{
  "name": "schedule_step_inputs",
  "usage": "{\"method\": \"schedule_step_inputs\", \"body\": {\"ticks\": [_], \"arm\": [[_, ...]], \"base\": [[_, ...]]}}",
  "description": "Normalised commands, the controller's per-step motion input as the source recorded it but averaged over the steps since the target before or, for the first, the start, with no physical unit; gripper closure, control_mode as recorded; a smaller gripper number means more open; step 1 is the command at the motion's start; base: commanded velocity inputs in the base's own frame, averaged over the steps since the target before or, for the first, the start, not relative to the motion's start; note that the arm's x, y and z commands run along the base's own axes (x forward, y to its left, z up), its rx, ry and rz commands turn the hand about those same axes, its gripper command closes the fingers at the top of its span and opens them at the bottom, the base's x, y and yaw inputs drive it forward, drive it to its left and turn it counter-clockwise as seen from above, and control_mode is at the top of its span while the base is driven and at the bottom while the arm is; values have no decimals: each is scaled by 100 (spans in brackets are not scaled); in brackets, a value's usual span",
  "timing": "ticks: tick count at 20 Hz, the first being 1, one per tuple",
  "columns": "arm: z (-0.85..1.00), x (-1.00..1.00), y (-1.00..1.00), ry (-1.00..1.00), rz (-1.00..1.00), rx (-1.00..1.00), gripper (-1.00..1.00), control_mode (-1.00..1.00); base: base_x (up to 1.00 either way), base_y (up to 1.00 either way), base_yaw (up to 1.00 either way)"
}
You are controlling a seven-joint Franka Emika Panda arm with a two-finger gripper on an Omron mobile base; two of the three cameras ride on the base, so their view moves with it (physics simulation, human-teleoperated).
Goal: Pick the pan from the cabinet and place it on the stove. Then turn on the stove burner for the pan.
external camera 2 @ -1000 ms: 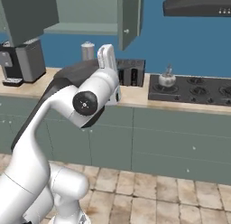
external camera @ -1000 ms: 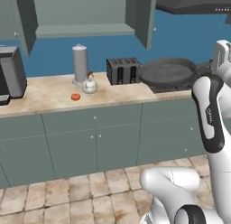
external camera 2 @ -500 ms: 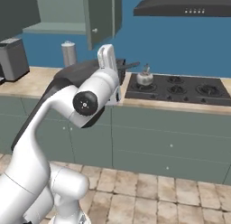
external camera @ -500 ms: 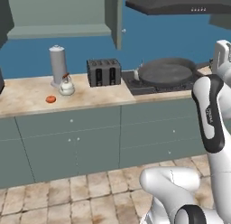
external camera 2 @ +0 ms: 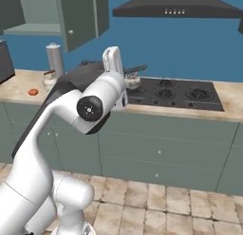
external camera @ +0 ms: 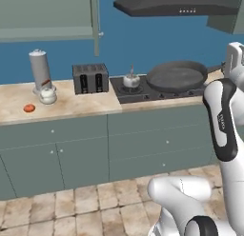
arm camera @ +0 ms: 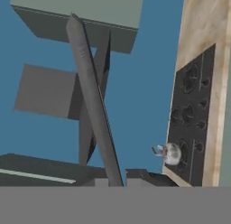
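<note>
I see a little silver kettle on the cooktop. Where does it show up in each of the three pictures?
Left base view: the kettle sits mid-frame on the left end of the stove, right of the toaster.
Right base view: it peeks out just right of the robot's raised arm, at the stove's left end.
Hand view: it is low and right of centre, the picture being rolled sideways.
Shared landmark: the stove.

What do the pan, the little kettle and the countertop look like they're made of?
The pan looks like dark matte metal, maybe cast iron or coated: dull grey-black with no glints. The kettle looks like polished steel, judging by its bright silvery shine. The countertop seems to be stone or a stone-look laminate: beige with mottled veining. Everything is rendered, so these are only guesses.
</note>
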Motion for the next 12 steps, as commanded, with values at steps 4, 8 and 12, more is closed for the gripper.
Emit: {"method": "schedule_step_inputs", "body": {"ticks": [4,8,12], "arm": [[0,0,0,0,0,0,100,100],[0,0,0,0,0,0,100,100],[0,0,0,0,0,0,100,100]], "base": [[47,-54,0],[51,-49,0],[49,-49,0]]}}
